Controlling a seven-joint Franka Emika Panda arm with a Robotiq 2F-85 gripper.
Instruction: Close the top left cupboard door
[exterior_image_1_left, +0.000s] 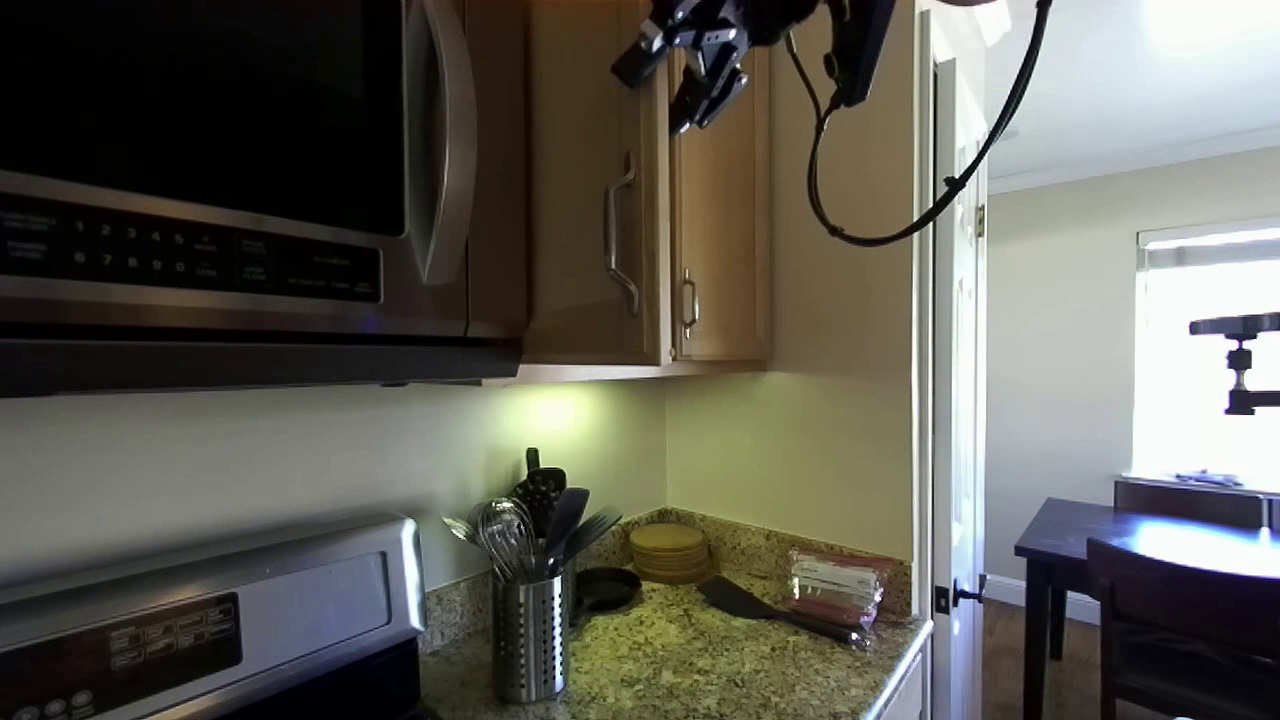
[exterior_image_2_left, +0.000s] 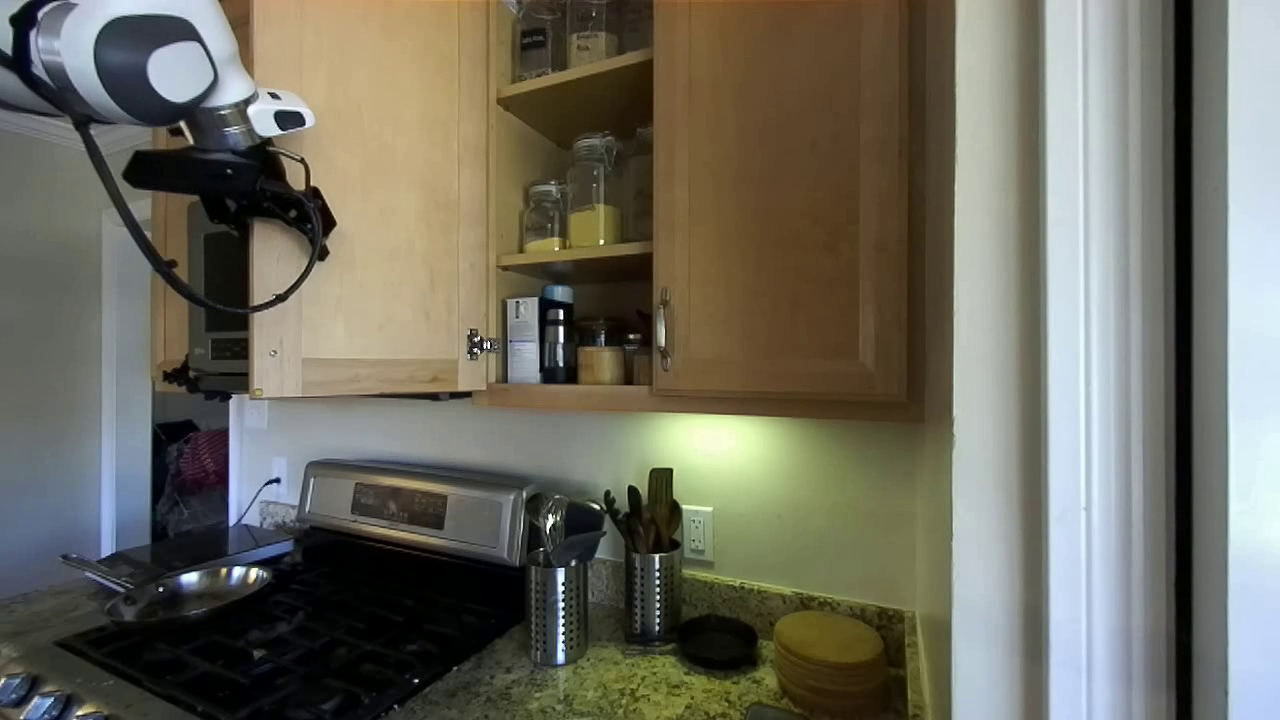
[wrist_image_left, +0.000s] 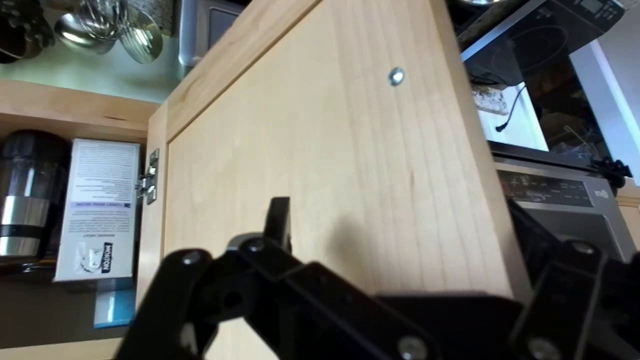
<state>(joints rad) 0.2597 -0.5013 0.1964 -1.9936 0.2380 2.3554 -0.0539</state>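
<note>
The top left cupboard door (exterior_image_1_left: 570, 220) stands swung open, its silver bar handle (exterior_image_1_left: 618, 235) on the outer face. Its inner face (exterior_image_2_left: 375, 200) also shows in an exterior view and fills much of the wrist view (wrist_image_left: 300, 125). My gripper (exterior_image_1_left: 655, 100) is open at the door's free edge. In the wrist view the fingers of the gripper (wrist_image_left: 400, 220) stand on either side of that edge, one over the inner face and one beyond the outer face. I cannot tell whether either finger touches the wood. The handle is hidden in the wrist view.
The matching right door (exterior_image_2_left: 780, 200) is shut. The open cupboard holds jars (exterior_image_2_left: 595, 190) and a white box (wrist_image_left: 100, 210) near the hinge. A microwave (exterior_image_1_left: 200, 120) hangs beside the open door. A stove (exterior_image_2_left: 330, 610) and utensil holders (exterior_image_2_left: 557, 610) are below.
</note>
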